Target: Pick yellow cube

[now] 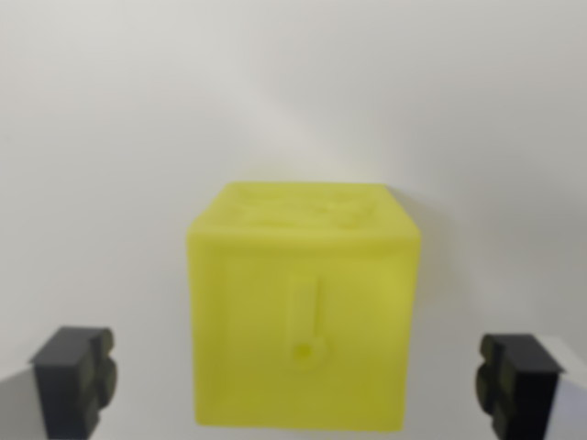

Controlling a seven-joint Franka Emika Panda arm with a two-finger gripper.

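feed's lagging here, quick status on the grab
Gripper open, fingers either side, not touching. Translucent yellow plastic cube centred between them, on white surface. Nothing in the way.

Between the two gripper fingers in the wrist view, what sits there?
The yellow cube sits between the fingers, with a bare white gap on each side; nothing else. The gripper is open.

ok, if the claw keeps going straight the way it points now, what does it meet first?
Likely the cube. It sits centred between the open claw's fingers, with gaps on both sides, so the fingers should pass beside it. The white surface lies beyond. Depth is unclear from one blurred view.
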